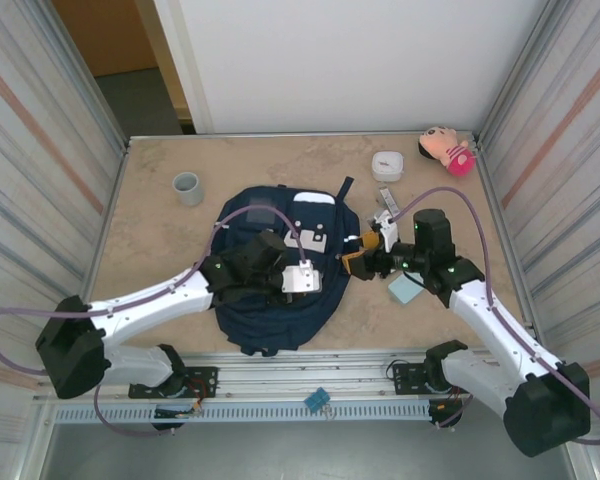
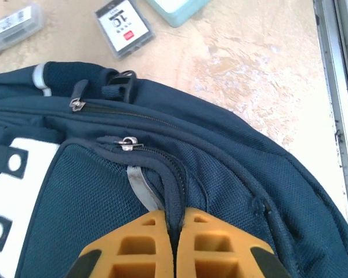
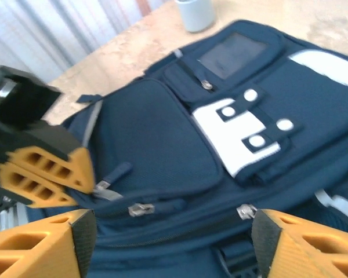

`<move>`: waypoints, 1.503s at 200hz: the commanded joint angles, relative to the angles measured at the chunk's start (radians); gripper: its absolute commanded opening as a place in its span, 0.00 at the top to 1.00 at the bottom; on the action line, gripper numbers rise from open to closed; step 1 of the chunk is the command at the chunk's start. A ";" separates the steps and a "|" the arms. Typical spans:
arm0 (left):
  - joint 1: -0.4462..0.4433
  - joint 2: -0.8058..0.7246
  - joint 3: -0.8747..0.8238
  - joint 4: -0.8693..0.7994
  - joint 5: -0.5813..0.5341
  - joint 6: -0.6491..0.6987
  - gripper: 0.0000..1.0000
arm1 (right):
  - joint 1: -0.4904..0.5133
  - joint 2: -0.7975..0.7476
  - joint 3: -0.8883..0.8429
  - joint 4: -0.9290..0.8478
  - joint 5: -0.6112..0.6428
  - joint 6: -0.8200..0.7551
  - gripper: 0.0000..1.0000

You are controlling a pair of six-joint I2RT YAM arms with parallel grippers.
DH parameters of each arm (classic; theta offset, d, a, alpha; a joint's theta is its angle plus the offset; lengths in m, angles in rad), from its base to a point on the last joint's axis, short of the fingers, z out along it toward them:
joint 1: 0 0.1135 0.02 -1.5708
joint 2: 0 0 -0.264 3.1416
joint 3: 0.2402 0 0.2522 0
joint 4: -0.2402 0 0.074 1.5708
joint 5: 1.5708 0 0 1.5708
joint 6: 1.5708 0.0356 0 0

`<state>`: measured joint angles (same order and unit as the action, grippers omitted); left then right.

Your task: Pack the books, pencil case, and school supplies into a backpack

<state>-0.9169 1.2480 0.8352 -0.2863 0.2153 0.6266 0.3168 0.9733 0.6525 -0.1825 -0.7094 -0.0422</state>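
Observation:
The navy backpack (image 1: 265, 300) lies flat mid-table, white patches up (image 3: 162, 145). My left gripper (image 1: 315, 280) is shut on a fold of its fabric beside a zip line (image 2: 174, 223), just below a zip pull (image 2: 127, 142); its orange fingers (image 3: 43, 174) also show in the right wrist view. My right gripper (image 1: 358, 252) hangs open at the backpack's right edge (image 3: 171, 243), nothing between its fingers. The teal pencil case (image 1: 402, 290) (image 2: 177, 8) lies partly under the right arm. The white packet (image 2: 123, 26) and the grey-white bar (image 2: 11, 26) (image 1: 387, 197) lie right of the backpack. The book is hidden.
A grey cup (image 1: 187, 187) stands at the back left (image 3: 195, 13). A white rounded box (image 1: 388, 165) and a pink plush toy (image 1: 447, 150) sit at the back right. Striped walls enclose both sides, and a metal rail runs along the near edge.

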 commanded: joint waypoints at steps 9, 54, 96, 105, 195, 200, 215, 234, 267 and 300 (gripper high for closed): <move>0.050 -0.150 -0.072 0.122 0.094 -0.046 1.00 | -0.044 0.117 0.065 -0.105 -0.078 0.047 0.22; 0.145 -0.292 -0.105 0.186 0.177 -0.084 1.00 | -0.082 0.332 0.192 -0.124 -0.150 0.109 0.22; 0.180 -0.327 -0.097 0.167 0.218 -0.059 1.00 | -0.053 0.472 0.259 -0.137 -0.245 0.026 0.19; 0.183 -0.328 -0.097 0.170 0.224 -0.059 1.00 | -0.053 0.498 0.272 -0.146 -0.253 0.000 0.18; 0.199 -0.319 -0.075 0.172 0.241 -0.059 1.00 | -0.004 0.701 0.370 -0.234 -0.347 -0.105 0.31; 0.201 -0.319 -0.075 0.171 0.242 -0.059 1.00 | -0.004 0.702 0.370 -0.237 -0.347 -0.104 0.35; 0.202 -0.321 -0.071 0.165 0.236 -0.058 1.00 | -0.004 0.692 0.369 -0.253 -0.345 -0.105 0.50; 0.205 -0.317 -0.072 0.162 0.222 -0.059 1.00 | -0.004 0.670 0.362 -0.265 -0.348 -0.095 0.63; 0.209 -0.303 -0.073 0.168 0.205 -0.061 1.00 | -0.006 0.644 0.351 -0.280 -0.360 -0.082 0.77; 0.210 -0.290 -0.067 0.184 0.190 -0.069 1.00 | -0.010 0.637 0.351 -0.282 -0.353 -0.056 0.81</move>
<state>-0.7189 0.9646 0.7197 -0.2127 0.4011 0.5713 0.3008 1.6505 0.9997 -0.4236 -1.0142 -0.1089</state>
